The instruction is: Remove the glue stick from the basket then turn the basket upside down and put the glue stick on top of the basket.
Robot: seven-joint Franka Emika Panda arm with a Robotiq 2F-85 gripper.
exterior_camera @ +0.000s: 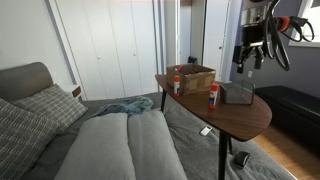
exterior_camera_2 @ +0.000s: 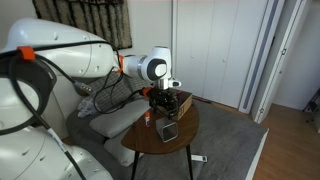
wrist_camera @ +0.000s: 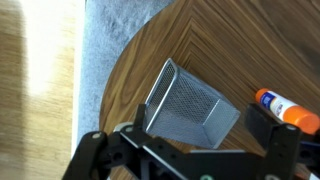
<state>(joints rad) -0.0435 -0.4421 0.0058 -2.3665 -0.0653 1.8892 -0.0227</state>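
The grey mesh basket point(exterior_camera: 238, 93) sits on the round wooden table point(exterior_camera: 250, 118). In the wrist view the basket point(wrist_camera: 190, 105) stands upright, seen at a slant from above. The glue stick point(exterior_camera: 213, 95), white with a red-orange cap, stands on the table just beside the basket, outside it. Its cap end also shows in the wrist view point(wrist_camera: 283, 107). My gripper point(exterior_camera: 250, 58) hangs above the basket, open and empty. In the wrist view its fingers point(wrist_camera: 198, 128) straddle the basket without touching it. The gripper point(exterior_camera_2: 163, 100) and the basket point(exterior_camera_2: 168, 130) also show in an exterior view.
A brown cardboard box point(exterior_camera: 194, 77) stands at the back of the table with a second red-topped white glue stick beside it. A grey sofa with cushions point(exterior_camera: 110, 140) lies beside the table. The table edge point(wrist_camera: 120, 70) runs close to the basket.
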